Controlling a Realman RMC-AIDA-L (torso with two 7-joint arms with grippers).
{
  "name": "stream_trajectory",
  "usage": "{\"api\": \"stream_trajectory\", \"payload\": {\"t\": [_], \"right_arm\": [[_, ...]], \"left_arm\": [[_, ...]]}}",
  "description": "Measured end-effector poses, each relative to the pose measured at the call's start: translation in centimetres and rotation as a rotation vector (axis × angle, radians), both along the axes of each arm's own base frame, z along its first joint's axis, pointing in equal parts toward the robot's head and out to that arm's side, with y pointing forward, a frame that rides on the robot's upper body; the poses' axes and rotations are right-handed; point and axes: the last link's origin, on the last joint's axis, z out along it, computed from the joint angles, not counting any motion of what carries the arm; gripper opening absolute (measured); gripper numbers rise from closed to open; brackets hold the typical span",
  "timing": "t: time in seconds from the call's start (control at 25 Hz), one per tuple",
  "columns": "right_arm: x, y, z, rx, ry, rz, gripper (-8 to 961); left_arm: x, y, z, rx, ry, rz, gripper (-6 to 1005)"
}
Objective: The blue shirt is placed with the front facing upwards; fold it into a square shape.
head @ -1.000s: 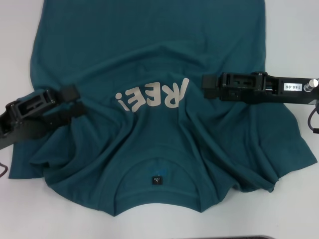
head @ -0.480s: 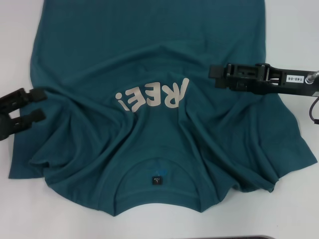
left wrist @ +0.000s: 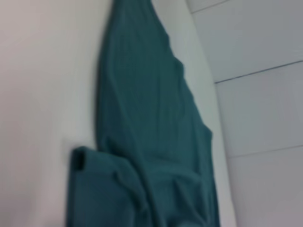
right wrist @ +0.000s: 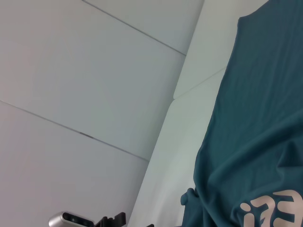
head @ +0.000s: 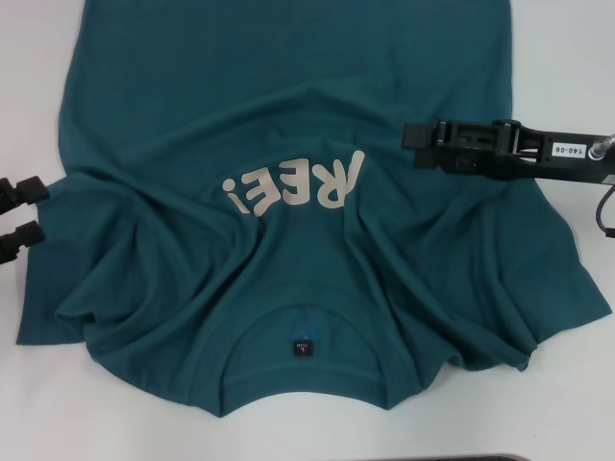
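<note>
The blue shirt (head: 288, 125) is dark teal all over, with off-white block letters (head: 293, 187) just beside the black right gripper (head: 405, 145). Its small neck label (head: 303, 348) is dark (nearly black). The table (head: 557, 58) is white.

The left gripper (head: 21, 213) is sitting at the table's left edge with its two fingers apart, and nothing is lying between them. Just past its fingertips the blue shirt (head: 288, 125) is spreading out in bumpy folds. The right gripper (head: 411, 144) is hanging over the shirt. Bare white table (head: 567, 58) is showing behind it.
</note>
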Motion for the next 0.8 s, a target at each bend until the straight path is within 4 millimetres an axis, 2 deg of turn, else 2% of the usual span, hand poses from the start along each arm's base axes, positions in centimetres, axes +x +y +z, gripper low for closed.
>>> {"api": "stream_trajectory", "payload": {"t": [0.8], "right_arm": [[0.3,-0.1,0.2,0.004,0.001,-0.008,885]], "left_arm": [[-1.7,-0.9,0.4,-0.010,0.061,0.065,874]]}}
